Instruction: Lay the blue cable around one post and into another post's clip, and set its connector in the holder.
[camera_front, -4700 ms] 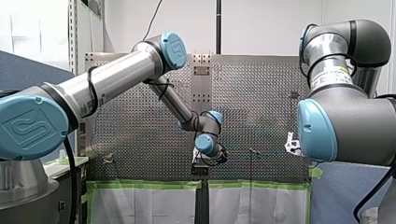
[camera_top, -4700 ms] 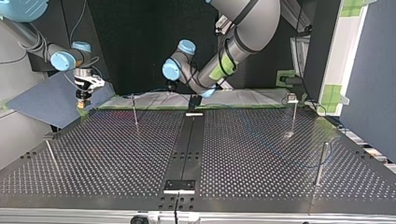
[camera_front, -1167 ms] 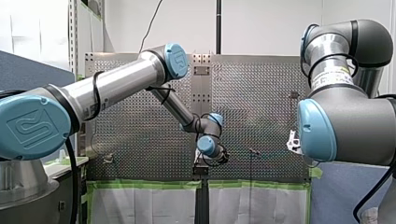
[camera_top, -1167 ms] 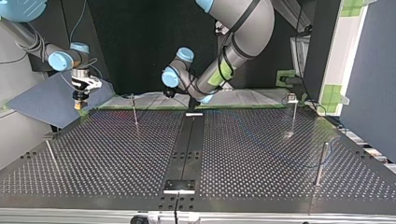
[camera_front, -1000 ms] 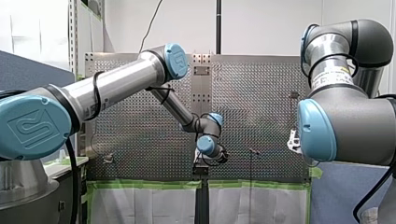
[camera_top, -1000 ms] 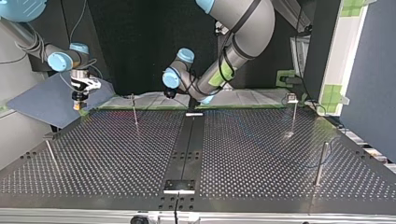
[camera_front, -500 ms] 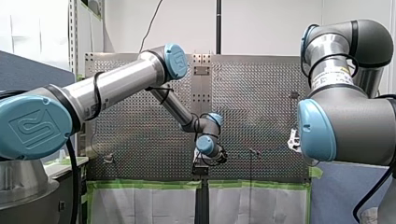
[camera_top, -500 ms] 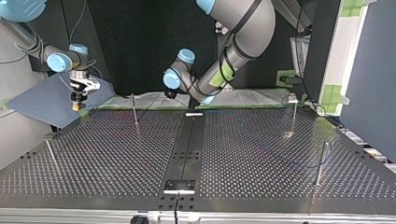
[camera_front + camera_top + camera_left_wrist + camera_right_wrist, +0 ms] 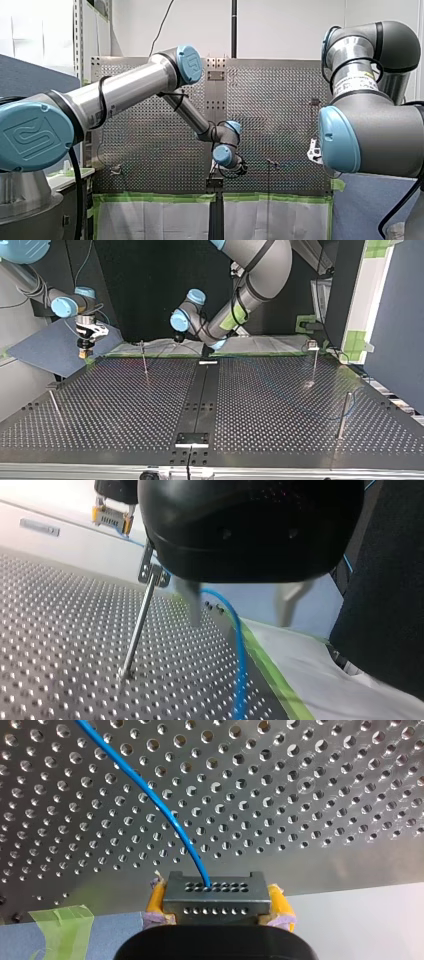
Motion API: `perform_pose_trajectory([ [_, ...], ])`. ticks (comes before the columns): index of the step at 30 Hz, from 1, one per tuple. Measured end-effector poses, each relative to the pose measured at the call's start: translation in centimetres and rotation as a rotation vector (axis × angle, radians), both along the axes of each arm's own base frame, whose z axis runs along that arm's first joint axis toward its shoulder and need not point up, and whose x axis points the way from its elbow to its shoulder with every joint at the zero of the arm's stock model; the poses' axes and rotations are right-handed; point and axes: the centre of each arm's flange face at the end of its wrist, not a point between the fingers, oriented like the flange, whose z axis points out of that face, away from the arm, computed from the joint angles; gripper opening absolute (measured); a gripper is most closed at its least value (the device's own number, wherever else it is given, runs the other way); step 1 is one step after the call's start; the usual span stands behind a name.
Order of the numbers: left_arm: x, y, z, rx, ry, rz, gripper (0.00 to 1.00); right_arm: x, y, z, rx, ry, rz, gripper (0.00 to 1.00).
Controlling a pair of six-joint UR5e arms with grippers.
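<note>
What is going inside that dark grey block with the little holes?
A thin blue cable enters one hole in the dark grey rectangular connector block, held between my right gripper's yellow pads. The cable's end is hidden inside the block.

In the top view, open room is found over the middle of the perforated table [image 9: 115,410], bounded by four thin uprights: the far-left post [image 9: 145,365], the tilted post [image 9: 55,407] at the near left, the far-right post [image 9: 313,367] and the near-right post [image 9: 342,417]. The far middle is blocked by my left arm [image 9: 255,265]. There the blue cable [image 9: 239,670] is strung low along the table's far edge, below the spread fingers of my left gripper [image 9: 240,624], with the far-left post just beside.
</note>
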Motion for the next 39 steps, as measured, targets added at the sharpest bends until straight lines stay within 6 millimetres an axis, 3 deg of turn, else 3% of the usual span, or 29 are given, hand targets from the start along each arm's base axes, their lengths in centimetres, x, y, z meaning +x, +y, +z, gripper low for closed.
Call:
perform_pose_trajectory([
  [14,-2.7,-1.4,4.1,-0.023,-0.040,-0.048,1.00,0.3,0.1,0.0,0.003,0.004,0.006,0.00],
  [25,-7.3,-1.3,1.5,-0.008,0.034,-0.128,1.00,0.7,0.2,-0.1,0.005,-0.003,0.013,0.00],
  [39,-7.6,-1.1,1.2,-0.025,0.049,-0.108,1.00,0.8,0.2,-0.1,0.007,-0.010,0.015,0.00],
])
